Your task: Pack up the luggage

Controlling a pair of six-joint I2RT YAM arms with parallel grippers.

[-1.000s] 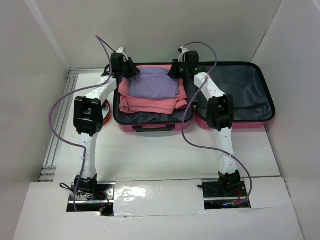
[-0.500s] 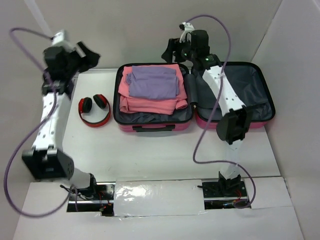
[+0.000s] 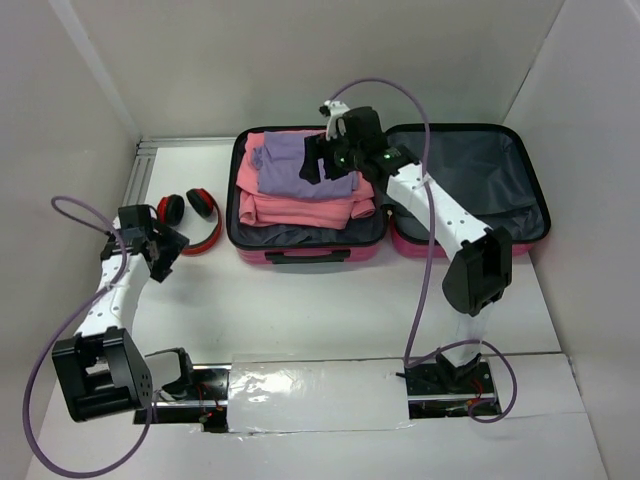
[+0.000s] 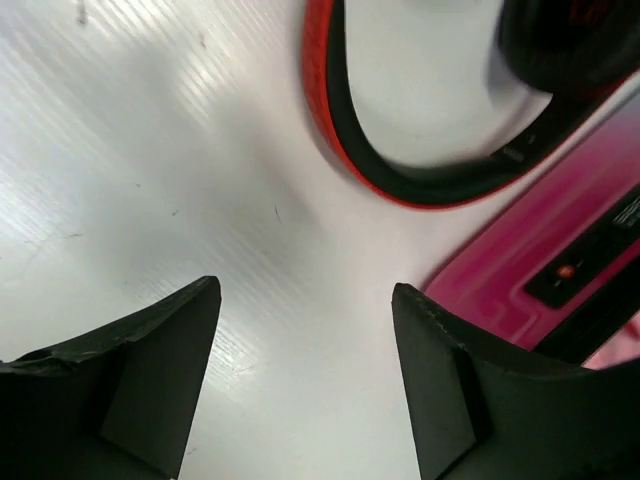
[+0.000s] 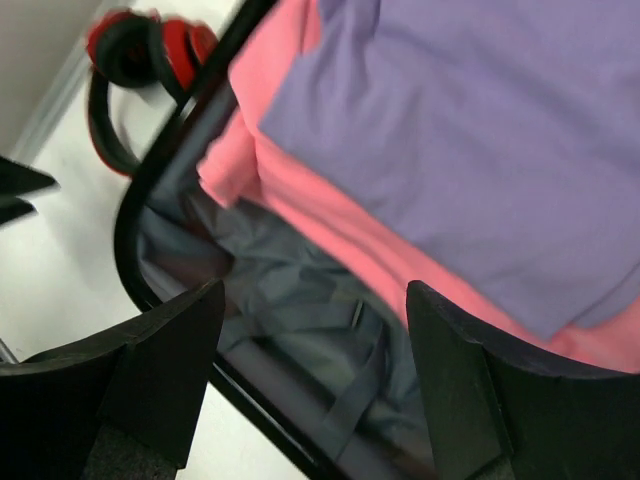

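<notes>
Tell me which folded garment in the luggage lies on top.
The purple garment lies on top, in the left half of the luggage; the pink garment sits under it, its edges sticking out around the purple one.

The luggage (image 3: 480,180) lay open at the far side, a purple garment (image 3: 285,165) folded on pink clothes (image 3: 300,208) in its left half. Red headphones (image 3: 203,207) sat just left.

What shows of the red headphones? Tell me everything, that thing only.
Over-ear headphones: red band lined in black, two red-and-black cups, plastic by the look. They lie flat on the white table, band toward the arms, just left of the luggage, a gap between. The open left claw hangs close, not touching them.
</notes>
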